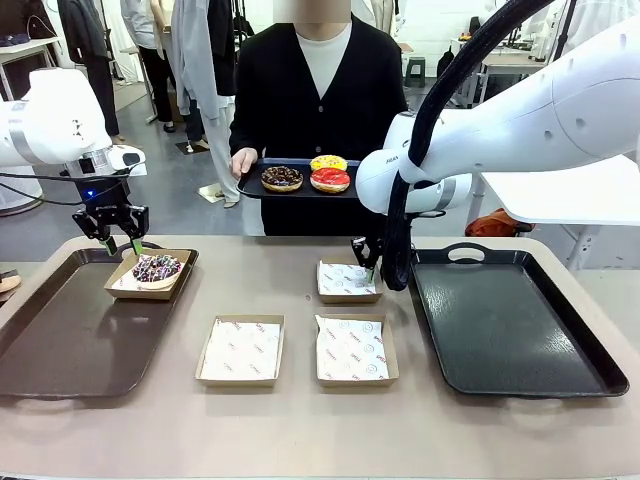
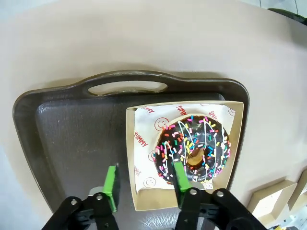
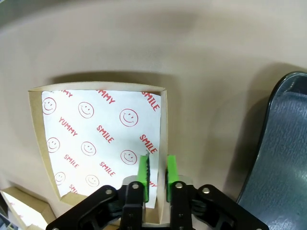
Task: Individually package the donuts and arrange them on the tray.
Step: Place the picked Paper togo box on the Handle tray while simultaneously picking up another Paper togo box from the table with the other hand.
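Observation:
A chocolate donut with purple-white sprinkles (image 1: 157, 268) (image 2: 194, 146) lies in a paper-lined box on the left tray (image 1: 60, 340) (image 2: 72, 134). My left gripper (image 1: 120, 240) (image 2: 145, 184) hangs open just above the box's near edge, holding nothing. A person at the far side holds a small black tray (image 1: 250, 188) with a dark chocolate donut (image 1: 282, 178), a yellow-glazed donut (image 1: 328, 162) and a red-glazed donut (image 1: 330, 180). My right gripper (image 1: 368, 268) (image 3: 157, 173) has its pads pinched close on either side of the wall of an empty box (image 1: 345, 280) (image 3: 96, 139).
Two more empty paper-lined boxes (image 1: 241, 350) (image 1: 352, 350) sit side by side at the table's middle front. A large dark tray (image 1: 510, 320) (image 3: 283, 143) lies bare at the right, close to the gripped box.

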Controlling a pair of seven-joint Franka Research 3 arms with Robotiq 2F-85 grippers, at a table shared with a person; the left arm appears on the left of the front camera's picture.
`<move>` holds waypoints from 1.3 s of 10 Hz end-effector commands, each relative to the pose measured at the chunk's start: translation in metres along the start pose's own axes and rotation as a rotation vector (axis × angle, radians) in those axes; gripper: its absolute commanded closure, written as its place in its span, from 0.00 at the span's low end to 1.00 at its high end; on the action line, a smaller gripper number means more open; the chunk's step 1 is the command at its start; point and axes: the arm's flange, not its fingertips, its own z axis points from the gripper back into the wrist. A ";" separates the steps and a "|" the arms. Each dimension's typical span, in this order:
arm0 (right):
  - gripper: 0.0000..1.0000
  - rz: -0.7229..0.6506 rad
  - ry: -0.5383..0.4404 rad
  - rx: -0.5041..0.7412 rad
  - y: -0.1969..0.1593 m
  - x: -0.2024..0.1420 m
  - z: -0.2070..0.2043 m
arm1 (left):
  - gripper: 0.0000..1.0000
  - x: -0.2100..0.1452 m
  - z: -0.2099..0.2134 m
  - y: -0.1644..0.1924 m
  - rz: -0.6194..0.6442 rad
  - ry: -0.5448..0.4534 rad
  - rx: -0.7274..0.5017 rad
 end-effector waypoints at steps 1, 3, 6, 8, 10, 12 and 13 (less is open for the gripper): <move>1.00 -0.010 0.015 -0.006 0.003 0.006 -0.001 | 0.04 0.004 0.001 -0.001 0.010 -0.009 0.004; 1.00 -0.011 0.020 -0.011 0.004 0.006 -0.002 | 0.00 0.003 0.001 -0.001 0.009 -0.007 0.004; 1.00 -0.031 0.014 -0.034 0.005 0.006 0.000 | 0.06 -0.001 0.003 -0.001 0.008 -0.012 -0.002; 1.00 -0.026 0.026 -0.014 0.008 -0.001 0.016 | 0.06 -0.012 0.012 0.001 0.015 0.008 -0.059; 1.00 0.005 0.029 -0.012 -0.002 -0.020 0.063 | 0.06 -0.046 0.052 0.023 0.016 0.020 -0.311; 1.00 -0.006 -0.001 0.002 -0.017 -0.028 0.104 | 0.06 -0.081 0.084 0.063 0.002 0.004 -0.576; 1.00 -0.014 0.000 0.011 -0.019 -0.031 0.122 | 0.06 -0.105 0.097 0.087 -0.016 0.010 -0.721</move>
